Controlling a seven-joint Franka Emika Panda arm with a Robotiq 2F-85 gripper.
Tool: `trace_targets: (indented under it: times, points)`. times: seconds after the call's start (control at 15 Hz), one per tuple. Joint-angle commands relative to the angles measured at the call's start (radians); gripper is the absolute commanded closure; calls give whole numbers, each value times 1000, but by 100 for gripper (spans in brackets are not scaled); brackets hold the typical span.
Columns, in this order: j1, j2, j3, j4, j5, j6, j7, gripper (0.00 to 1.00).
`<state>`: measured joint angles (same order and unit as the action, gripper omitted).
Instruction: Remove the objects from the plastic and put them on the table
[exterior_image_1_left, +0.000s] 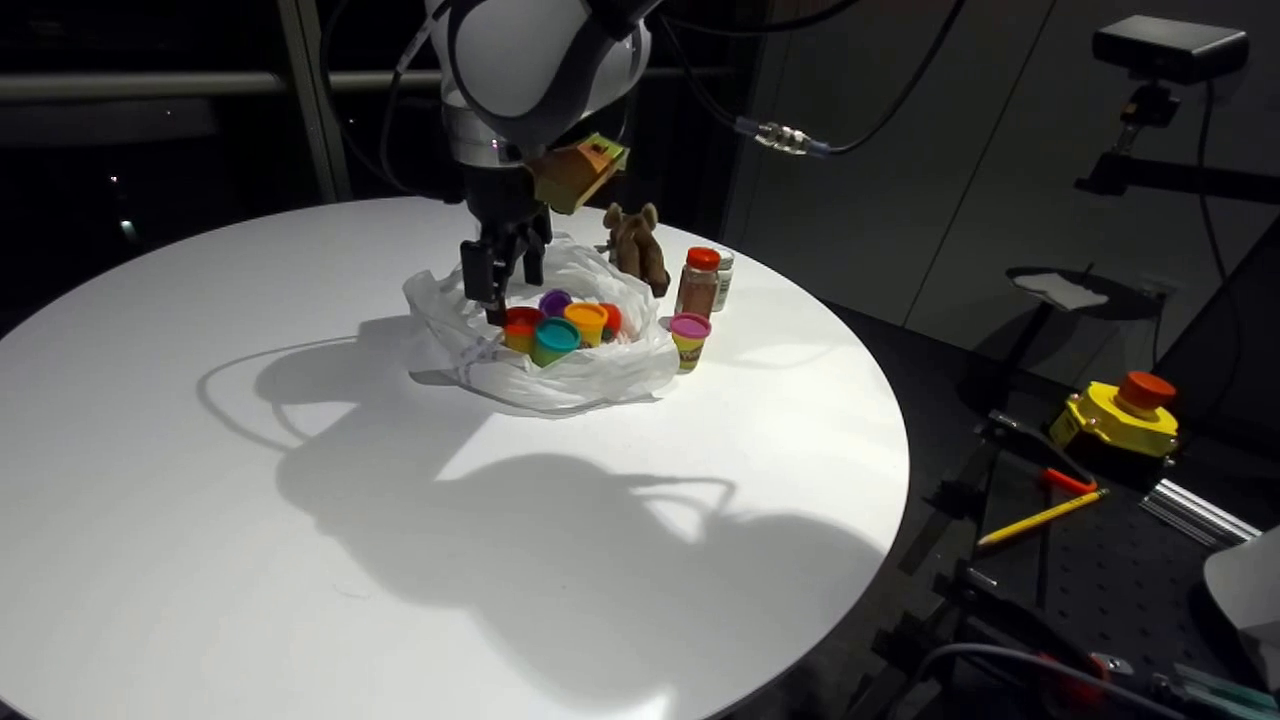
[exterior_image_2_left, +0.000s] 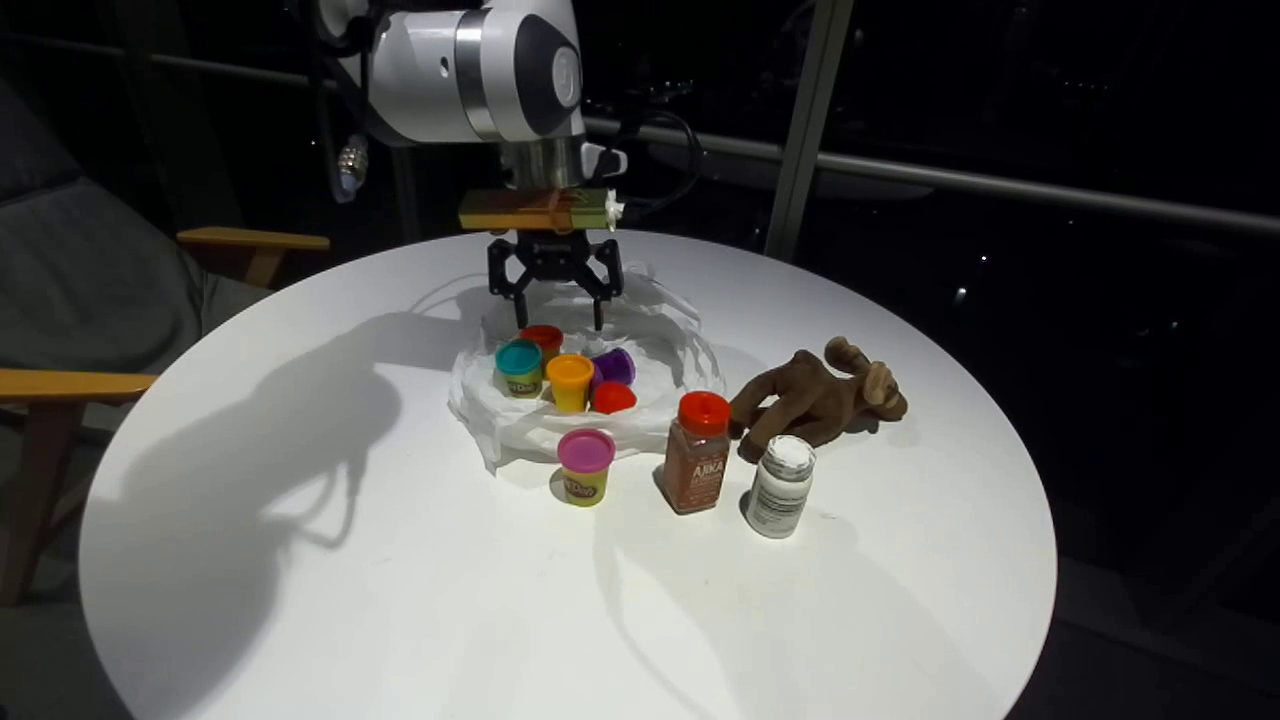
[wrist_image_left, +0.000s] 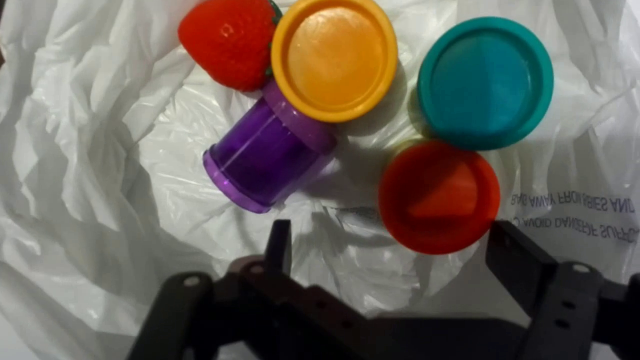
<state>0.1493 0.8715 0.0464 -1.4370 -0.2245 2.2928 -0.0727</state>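
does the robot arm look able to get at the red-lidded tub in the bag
Probably yes: the gripper is open close to the red-lidded tub, and nothing lies on it. The teal-lidded tub sits close beside it and might get nudged.

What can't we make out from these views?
Bag print, wrist view: letters lost in creases, line end cut off by the right edge.
Strawberry, wrist view: leafy end partly hidden by the orange tub.
White bottle, in an exterior view: fine print too small.
Red tub, in an exterior view: body partly hidden by the teal tub.
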Motion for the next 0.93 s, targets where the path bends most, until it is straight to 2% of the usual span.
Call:
trace_targets:
  times: [0.0, 0.4, 0.87]
  points:
    - [-29, 47, 39, 95, 59, -81, -84, 0]
    - [-31, 41, 45, 101, 81, -144, -112, 0]
    - [-38, 62, 46, 104, 86, -155, -119, 0]
